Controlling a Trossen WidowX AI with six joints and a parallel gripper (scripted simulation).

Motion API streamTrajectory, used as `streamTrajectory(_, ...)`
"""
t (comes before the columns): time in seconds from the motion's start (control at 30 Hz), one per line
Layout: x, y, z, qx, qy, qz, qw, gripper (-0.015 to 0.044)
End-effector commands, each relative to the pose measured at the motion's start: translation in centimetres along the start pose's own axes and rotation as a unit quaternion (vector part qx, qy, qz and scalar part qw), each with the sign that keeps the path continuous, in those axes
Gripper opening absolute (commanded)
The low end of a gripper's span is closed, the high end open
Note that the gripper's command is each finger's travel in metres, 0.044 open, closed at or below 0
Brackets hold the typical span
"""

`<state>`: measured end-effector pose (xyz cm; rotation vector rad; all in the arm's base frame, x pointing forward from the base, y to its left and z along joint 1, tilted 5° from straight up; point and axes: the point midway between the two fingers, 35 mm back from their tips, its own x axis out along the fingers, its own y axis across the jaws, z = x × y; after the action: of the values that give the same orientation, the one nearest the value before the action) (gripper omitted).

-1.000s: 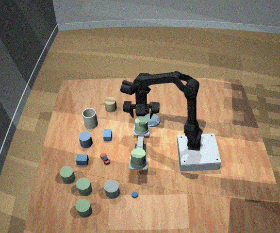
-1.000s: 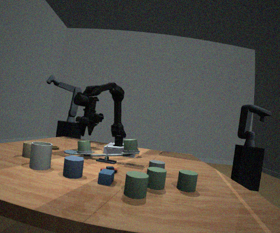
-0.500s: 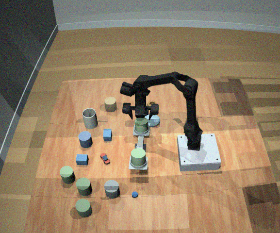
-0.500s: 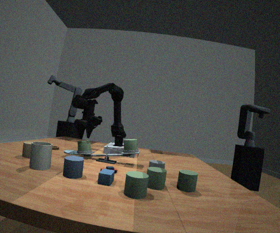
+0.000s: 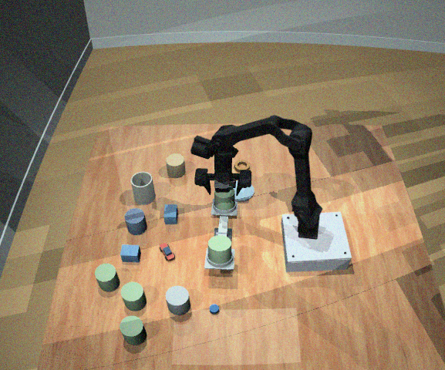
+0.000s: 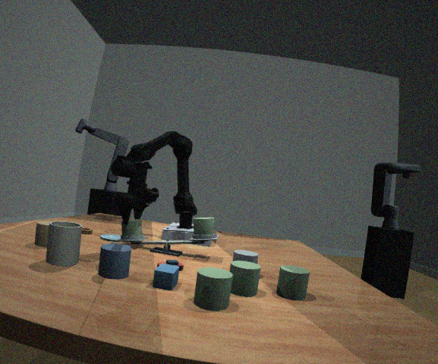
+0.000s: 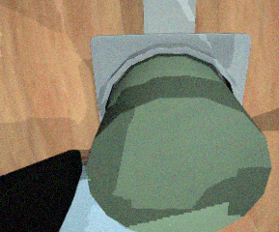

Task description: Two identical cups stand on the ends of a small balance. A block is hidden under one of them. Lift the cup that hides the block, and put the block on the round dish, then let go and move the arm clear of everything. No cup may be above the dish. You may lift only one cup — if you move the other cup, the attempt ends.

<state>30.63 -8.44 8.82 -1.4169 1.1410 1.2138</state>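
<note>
Near the centre of the top view, the gripper (image 5: 223, 187) (image 6: 131, 219) spreads empty over the upper green cup (image 5: 224, 200) (image 6: 131, 229) (image 7: 187, 155) on the balance (image 5: 223, 226) (image 6: 155, 242) (image 7: 170, 16), lifting and placing the unseen block on the blue dish (image 5: 244, 193) (image 6: 109, 237) (image 7: 83, 213) remaining.

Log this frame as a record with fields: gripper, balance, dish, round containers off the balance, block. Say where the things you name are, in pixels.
gripper: (image 5: 223, 190) (image 6: 131, 219) open, around the upper part of the cup nearer the dish
balance: (image 5: 223, 226) (image 6: 159, 242) a green cup on each end, dish-side end lower
dish: (image 5: 244, 192) (image 6: 110, 237) (image 7: 83, 208) pale blue, beside that end
open container: (image 5: 143, 191) (image 6: 63, 244) grey, upright
block under cup: not visible
</note>
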Motion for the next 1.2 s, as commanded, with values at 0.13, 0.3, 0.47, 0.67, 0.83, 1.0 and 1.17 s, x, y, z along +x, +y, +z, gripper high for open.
streamTrajectory(0.13,1.6,0.2,0.2,-0.002,-0.003,0.003,1.0,0.044)
streamTrajectory(0.3,2.4,0.3,0.2,-0.002,-0.003,0.003,1.0,0.044)
streamTrajectory(0.47,3.2,0.4,0.2,-0.002,-0.003,0.003,1.0,0.044)
streamTrajectory(0.67,3.4,0.4,0.2,-0.002,-0.003,0.003,1.0,0.0361)
streamTrajectory(0.83,3.4,0.4,0.2,-0.002,-0.003,0.003,1.0,0.0328)
streamTrajectory(1.0,3.4,0.4,0.2,-0.002,-0.003,0.003,1.0,0.0295)
streamTrajectory(1.17,3.2,0.4,0.2,-0.002,-0.003,0.003,1.0,0.0163)
